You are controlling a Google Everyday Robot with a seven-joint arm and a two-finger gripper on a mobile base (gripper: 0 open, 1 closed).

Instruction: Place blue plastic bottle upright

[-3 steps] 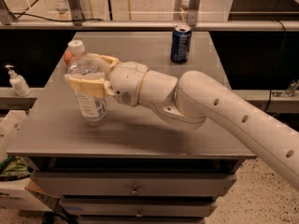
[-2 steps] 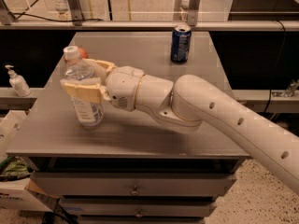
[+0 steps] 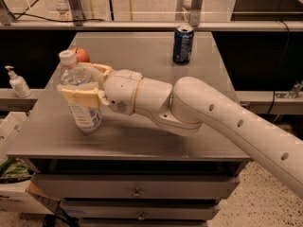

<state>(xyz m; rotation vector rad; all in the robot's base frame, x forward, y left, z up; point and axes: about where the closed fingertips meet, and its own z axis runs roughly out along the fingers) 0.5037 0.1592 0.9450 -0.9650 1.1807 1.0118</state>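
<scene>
Movement to report: the clear plastic water bottle with white cap and pale blue label (image 3: 85,115) has slid left and sunk a touch over the last second. Its base now looks to meet the grey metal worktop (image 3: 156,141) near the front-left corner, leaning only slightly. Nearly standing, then! The tool (image 3: 78,82) is opening round its middle, tan fingers (image 3: 80,97) either side; release looks under way.
</scene>
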